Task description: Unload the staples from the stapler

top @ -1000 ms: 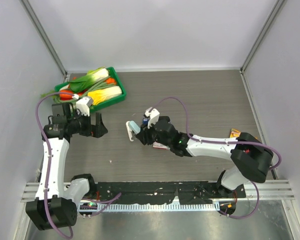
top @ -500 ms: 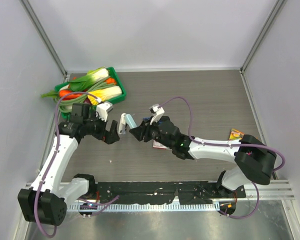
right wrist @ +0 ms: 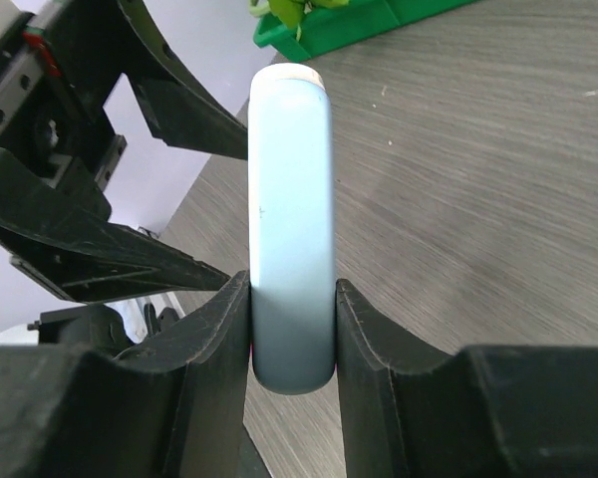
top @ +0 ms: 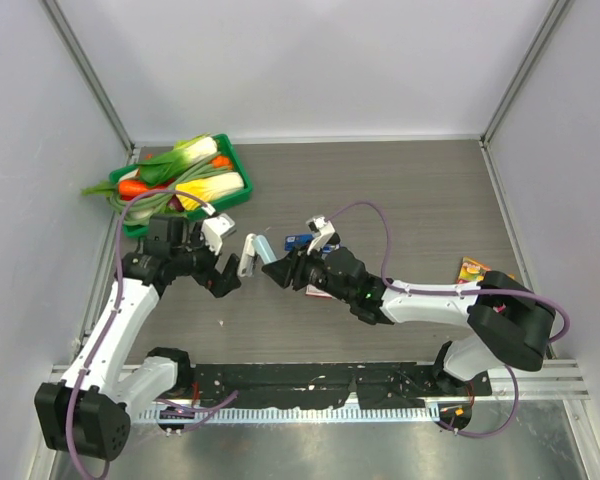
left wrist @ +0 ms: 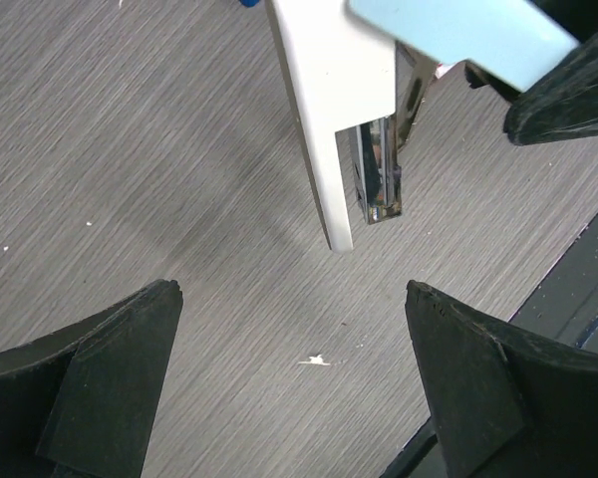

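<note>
The right gripper (top: 281,270) has its fingers (right wrist: 219,339) clamped on the front end of the pale-blue stapler (top: 256,248), one finger pressed flat against each side of the rounded pale-blue top arm (right wrist: 291,229). In the top view the stapler sits a little toward 9 o'clock from the middle of the counter (top: 400,190), lifted off the surface and casting a soft shadow on the wood grain. It is hinged open. The white base (left wrist: 329,119) hangs away from the blue arm, and a silvery metal rail (left wrist: 379,179) shows in the gap between them.

The left gripper (top: 226,272) faces it from the 9 o'clock side with its fingers (left wrist: 100,378) spread wide apart and holding nothing – the free tip of the white base points down toward the space between them, not touching either.

A small dark-blue item (top: 293,241) lies just beyond the right gripper at its 12 o'clock, too small to make out. A green tray (top: 242,196) of vegetables stands at the counter's 10 o'clock corner.
</note>
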`<state>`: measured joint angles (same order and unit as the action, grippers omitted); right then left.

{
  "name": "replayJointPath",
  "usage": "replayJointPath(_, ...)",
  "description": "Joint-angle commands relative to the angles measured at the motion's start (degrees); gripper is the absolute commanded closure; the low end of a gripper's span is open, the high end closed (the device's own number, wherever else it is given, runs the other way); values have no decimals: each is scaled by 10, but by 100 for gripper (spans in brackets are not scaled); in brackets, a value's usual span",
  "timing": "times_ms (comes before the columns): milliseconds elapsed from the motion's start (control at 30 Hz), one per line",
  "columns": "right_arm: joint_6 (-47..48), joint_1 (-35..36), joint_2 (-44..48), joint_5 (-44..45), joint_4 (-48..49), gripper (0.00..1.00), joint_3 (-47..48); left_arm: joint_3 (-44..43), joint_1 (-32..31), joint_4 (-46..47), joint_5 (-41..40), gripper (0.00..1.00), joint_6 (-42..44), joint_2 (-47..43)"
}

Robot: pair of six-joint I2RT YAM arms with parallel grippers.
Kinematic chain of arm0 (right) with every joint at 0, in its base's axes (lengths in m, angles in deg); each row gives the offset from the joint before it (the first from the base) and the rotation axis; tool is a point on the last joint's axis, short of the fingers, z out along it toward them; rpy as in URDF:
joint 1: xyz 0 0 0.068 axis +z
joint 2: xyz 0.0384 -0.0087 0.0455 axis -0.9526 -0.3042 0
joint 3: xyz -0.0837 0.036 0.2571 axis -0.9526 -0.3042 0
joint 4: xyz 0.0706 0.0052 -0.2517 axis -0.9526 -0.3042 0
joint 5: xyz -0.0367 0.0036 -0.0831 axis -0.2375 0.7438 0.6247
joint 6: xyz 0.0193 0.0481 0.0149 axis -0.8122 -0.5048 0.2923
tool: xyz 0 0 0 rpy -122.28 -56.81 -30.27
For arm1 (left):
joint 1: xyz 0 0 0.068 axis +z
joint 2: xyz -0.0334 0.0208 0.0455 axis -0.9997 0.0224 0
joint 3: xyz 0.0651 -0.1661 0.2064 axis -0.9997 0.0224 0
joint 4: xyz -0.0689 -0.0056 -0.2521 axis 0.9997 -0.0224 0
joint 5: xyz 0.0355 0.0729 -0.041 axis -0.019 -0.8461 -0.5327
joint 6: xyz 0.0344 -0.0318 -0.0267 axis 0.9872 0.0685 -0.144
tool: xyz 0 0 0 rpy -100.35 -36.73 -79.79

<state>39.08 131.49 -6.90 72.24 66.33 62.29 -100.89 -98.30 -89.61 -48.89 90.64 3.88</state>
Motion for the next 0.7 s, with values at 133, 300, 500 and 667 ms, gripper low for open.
replayJointPath(133, -41, 3, 28, -3, 83, 99, -12, -2, -15, 11, 56, 0, 31, 11)
replayJointPath(300, -52, 3, 19, -13, 98, 99, -11, 1, -20, -26, 78, 1, 71, 11)
replayJointPath(500, -67, 3, 7, -35, 115, 99, -10, 2, -20, -2, 54, 6, 70, 14)
replayJointPath(667, -80, 4, 3, -58, 123, 99, -25, -16, -20, -2, 71, 37, 72, 33)
